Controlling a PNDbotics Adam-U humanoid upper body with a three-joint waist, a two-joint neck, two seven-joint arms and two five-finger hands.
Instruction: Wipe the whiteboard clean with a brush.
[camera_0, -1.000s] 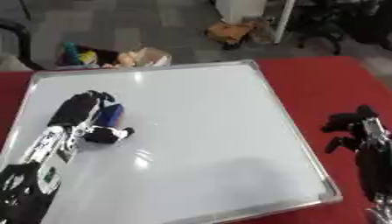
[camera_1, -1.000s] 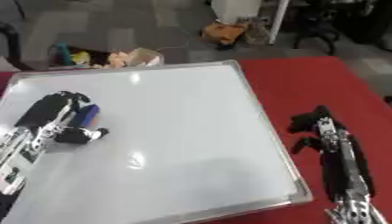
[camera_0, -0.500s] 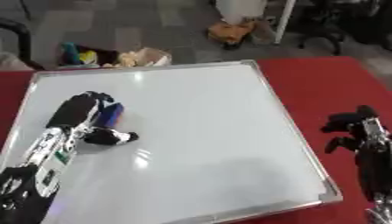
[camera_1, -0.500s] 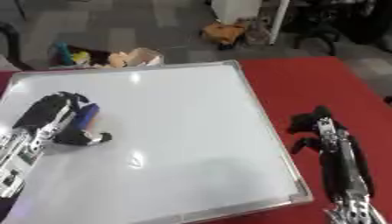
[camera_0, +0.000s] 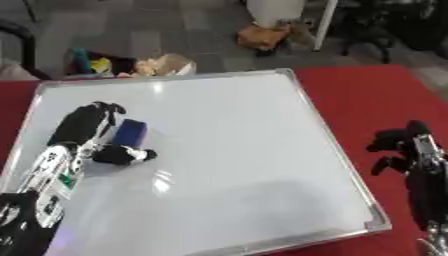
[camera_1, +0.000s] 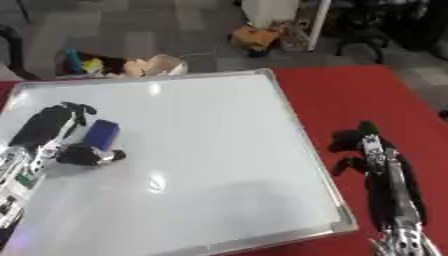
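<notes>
The whiteboard (camera_0: 236, 150) lies flat on the red table, silver-framed, its surface white with only glare spots. A small blue brush (camera_0: 129, 131) rests on its left part. My left hand (camera_0: 80, 129) lies over the board there, fingers standing open, clear of the brush's far side, and the thumb (camera_0: 122, 154) bent in at its near end. My right hand (camera_1: 366, 146) hovers over the red cloth to the right of the board, fingers relaxed and holding nothing.
Red tablecloth (camera_0: 367, 95) borders the board on the right. Beyond the table's far edge, on the grey floor, lie bags and colourful clutter (camera_0: 131, 64), a brown box (camera_0: 262, 35) and chair legs (camera_0: 376, 30).
My left hand by the brush has hardly shifted; the thumb has edged a little toward me. The right hand has stayed put.
</notes>
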